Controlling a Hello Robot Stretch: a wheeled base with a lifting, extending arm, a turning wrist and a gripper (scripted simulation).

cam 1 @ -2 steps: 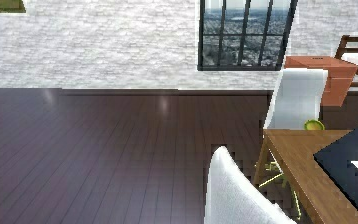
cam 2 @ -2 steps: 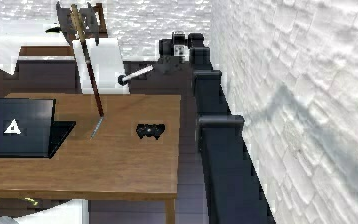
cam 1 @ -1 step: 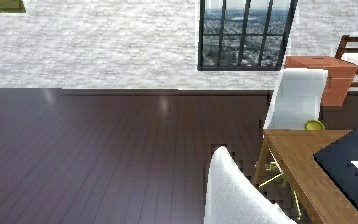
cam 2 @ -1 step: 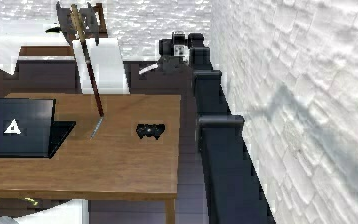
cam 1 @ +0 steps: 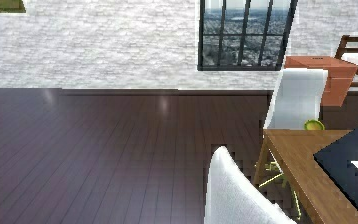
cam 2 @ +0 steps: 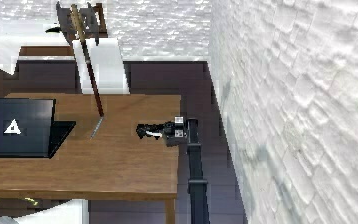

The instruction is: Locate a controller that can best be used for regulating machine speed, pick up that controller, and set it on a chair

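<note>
The claw [cam 2: 141,130] hangs over the wooden bench [cam 2: 107,165], near the bench's end at the arm side view's right. You cannot tell whether its fingers are spread or pressed together, nor whether it holds anything. Treat the step in hand as the grasp.

1. Check that the target lies at the fingers.
2. Raise the arm straight up until it clears the bench (do not drag sideways).
3. Keep clear of the thin tilted stick [cam 2: 88,70] left of the claw, and of the laptop [cam 2: 17,128] beyond it.

The white chair [cam 2: 109,62] behind the bench is the likely drop point.

The controller is probably the small dark shape [cam 2: 137,133] at the claw's tip, on the bench. It looks low and flat, merges with the claw's body, and shows no legible detail.
</note>
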